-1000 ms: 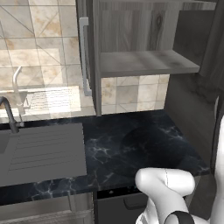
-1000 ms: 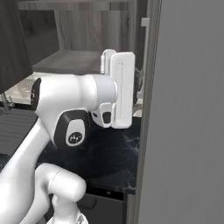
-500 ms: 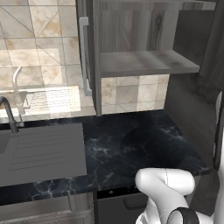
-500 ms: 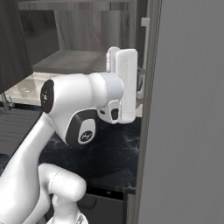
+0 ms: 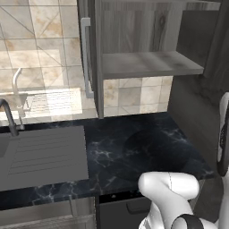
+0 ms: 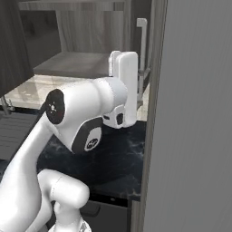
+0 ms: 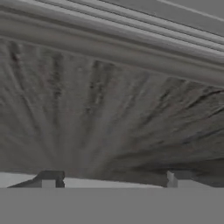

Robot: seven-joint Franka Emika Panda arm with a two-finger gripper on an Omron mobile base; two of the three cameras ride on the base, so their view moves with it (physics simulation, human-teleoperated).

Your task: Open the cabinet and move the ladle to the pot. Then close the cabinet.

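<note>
The cabinet (image 5: 147, 49) hangs open over a black marbled bench (image 5: 134, 152), its one shelf (image 5: 147, 65) bare, left door (image 5: 89, 58) swung out edge-on before the beige tiled wall (image 5: 40, 49). A grey sink drainboard (image 5: 42, 154) sits left. The fingers (image 7: 111, 178) stand well apart, close against dark wood grain of a door panel (image 7: 109, 118).

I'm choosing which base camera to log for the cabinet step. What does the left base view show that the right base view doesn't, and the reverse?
Left base view alone: the sink's faucet and the left door's bar handle.

Right base view alone: the hand, wrist upward, beside the right door's handle, and a pale grey panel close on the right.

Both: the open cabinet with its bare shelf, the dark marble counter, and the white arm.
</note>
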